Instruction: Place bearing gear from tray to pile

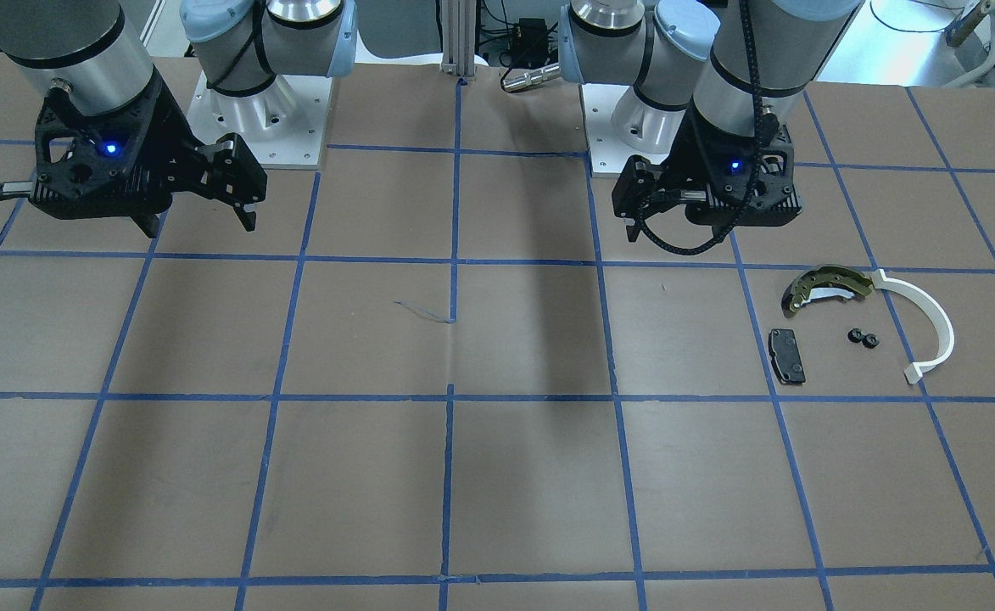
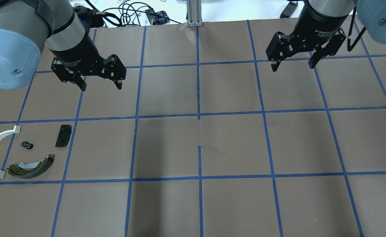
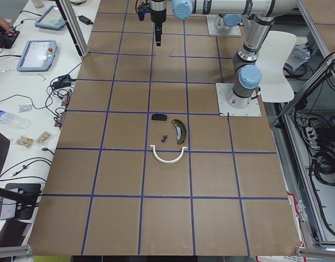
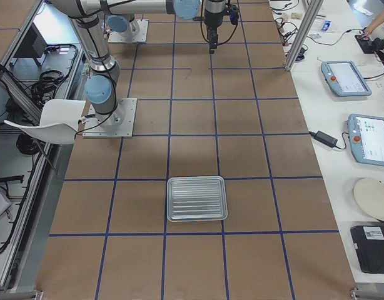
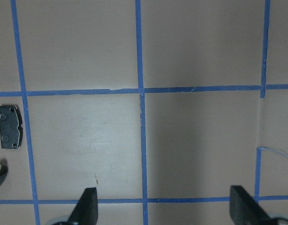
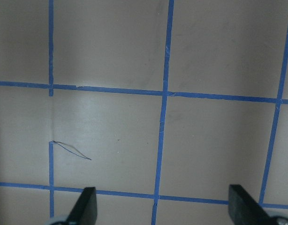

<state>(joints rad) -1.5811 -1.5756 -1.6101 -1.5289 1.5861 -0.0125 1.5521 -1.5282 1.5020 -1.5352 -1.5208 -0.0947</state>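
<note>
The bearing gear (image 2: 27, 145), showing as two small black round pieces side by side, is lying on the table (image 2: 232, 144) just beside the brake shoe (image 2: 31, 167), in the pocket between that shoe, the black brake pad (image 2: 63, 135) and the white half-ring strip (image 1: 947, 338). It is touching none of them as far as the overhead view shows. Sitting inside that loose ring of parts, it is reading as one of the pile and not as a stray.

The tray (image 4: 196, 199) is lying well apart from the brake shoe, at the table's other end on the robot's right. Its ridged floor is showing bare, which suggests nothing is waiting there for transfer.

The left gripper (image 2: 100, 86) is hanging above the table near the brake shoe, offset toward the table's middle, with its jaws spread wide and nothing between them. The right gripper (image 2: 292, 66) is hanging far from the brake shoe, equally wide and empty. Both are probably parking high so the parts lie undisturbed and in plain sight.
</note>
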